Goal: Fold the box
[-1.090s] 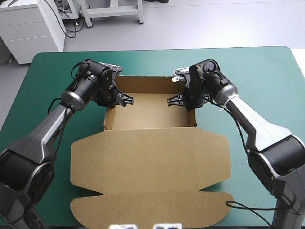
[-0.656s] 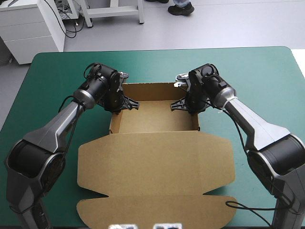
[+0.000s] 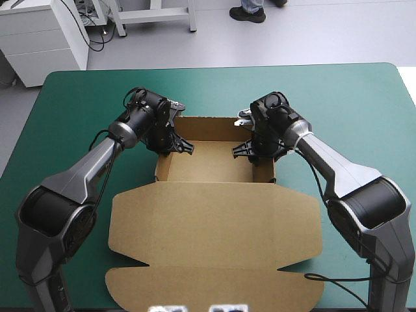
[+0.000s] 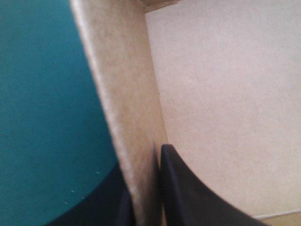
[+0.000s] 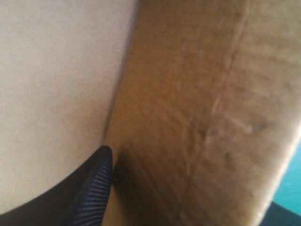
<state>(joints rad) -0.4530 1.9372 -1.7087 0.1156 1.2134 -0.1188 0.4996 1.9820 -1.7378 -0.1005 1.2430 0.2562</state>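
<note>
box (image 3: 214, 221) with lid flat on tabletop (image 3: 351, 110), left gripper (image 3: 177, 144) and right gripper (image 3: 252, 151) each at a side wall, clearest in wrist views

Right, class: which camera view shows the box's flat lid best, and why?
The high view: the lid lies there whole, flat in front of the tray. Each wrist view misses it, showing only a side wall at the jaws of the left gripper or the right gripper.
</note>
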